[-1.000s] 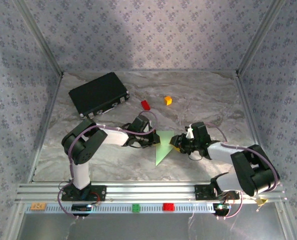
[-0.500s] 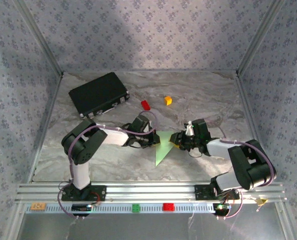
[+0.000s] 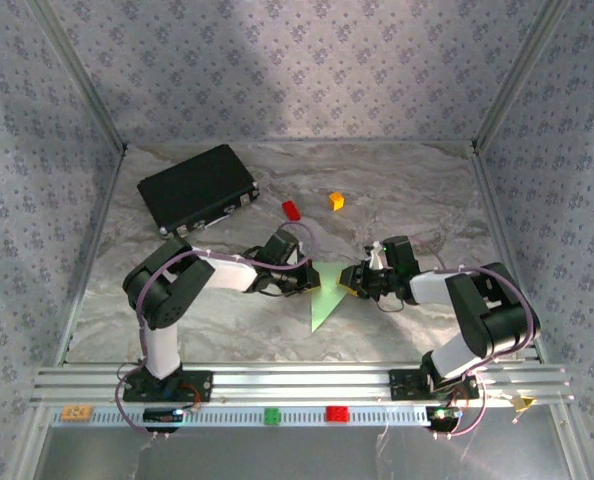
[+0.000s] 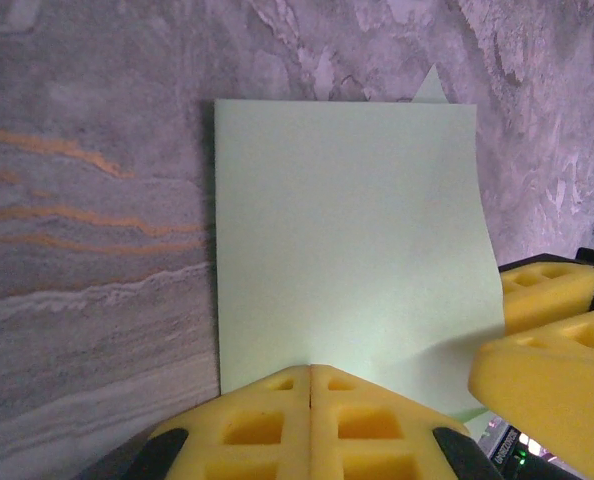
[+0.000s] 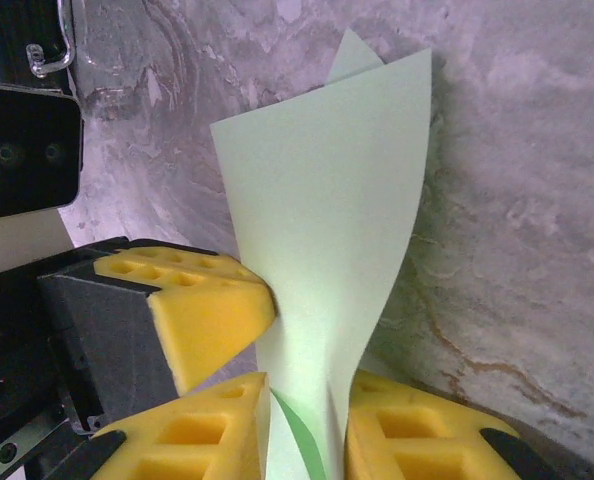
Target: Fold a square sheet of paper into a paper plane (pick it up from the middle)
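Green paper sheet (image 3: 325, 292) sits mid-surface between the two arms' tips, already part folded: from above it reads as a long triangle w/ its point toward the arm bases. It's not flat though. In the right wrist view one layer stands up off the surface and twists, w/ another corner peeking out behind it.

Left fingers (image 4: 267, 425) are pressed together, no gap at the seam, tips down at the sheet's near edge. I'd say they're acting as a weight, pinning the lower layers so the sheet can't slide while the other side gets worked.

Right fingers (image 5: 397, 440) come in from the opposite side and have the raised flap between them, a pad on either face and only paper in the slot. It's a pinch at the edge, prob to carry that flap over for the next crease.

Folding looks underway but it's no finished plane yet. Risk as I see it: thin paper, so a pull while the pin slips would skew the crease.

Further back on the marbled surface (image 3: 407, 190), well apart from all this: black case (image 3: 199, 187), red block (image 3: 291, 209), orange block (image 3: 336, 200)
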Controlling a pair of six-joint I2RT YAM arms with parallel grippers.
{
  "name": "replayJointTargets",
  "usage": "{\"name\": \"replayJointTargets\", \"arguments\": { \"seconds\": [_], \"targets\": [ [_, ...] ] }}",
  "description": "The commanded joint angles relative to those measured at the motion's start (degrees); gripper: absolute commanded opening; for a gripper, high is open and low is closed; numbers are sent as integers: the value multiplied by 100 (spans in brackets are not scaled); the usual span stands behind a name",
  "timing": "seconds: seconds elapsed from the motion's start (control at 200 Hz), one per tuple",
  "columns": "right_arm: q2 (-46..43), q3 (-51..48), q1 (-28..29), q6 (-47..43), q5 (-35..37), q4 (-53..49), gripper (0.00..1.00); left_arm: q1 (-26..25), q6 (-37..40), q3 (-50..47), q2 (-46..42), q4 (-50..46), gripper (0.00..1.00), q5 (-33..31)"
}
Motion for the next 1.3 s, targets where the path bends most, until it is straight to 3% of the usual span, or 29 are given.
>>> {"name": "replayJointTargets", "arguments": {
  "seconds": [0.0,0.425,0.555,0.65,0.84,1.034,1.294],
  "targets": [
    [146,120,-64,-201,-204,66,23,-7,76,-68,-56,-505,0,31],
    [114,120,-161,-272,-142,-107,8,2,116,-41,-134,-529,0,29],
    [115,137,-158,-234,-110,-149,3,3,193,-11,-263,-579,6,91],
    [47,90,-136,-69,-43,-151,2,0,352,73,-483,-806,18,9],
    [-317,-108,-12,660,523,-159,1,-67,793,242,-934,-1418,35,-437],
    [-628,-291,73,1508,902,-40,0,-448,1421,442,-1214,-2081,37,-1103],
    [-902,-276,158,1755,1087,-261,0,-1297,2361,827,-1252,-2900,40,-2207]
  ]
}}
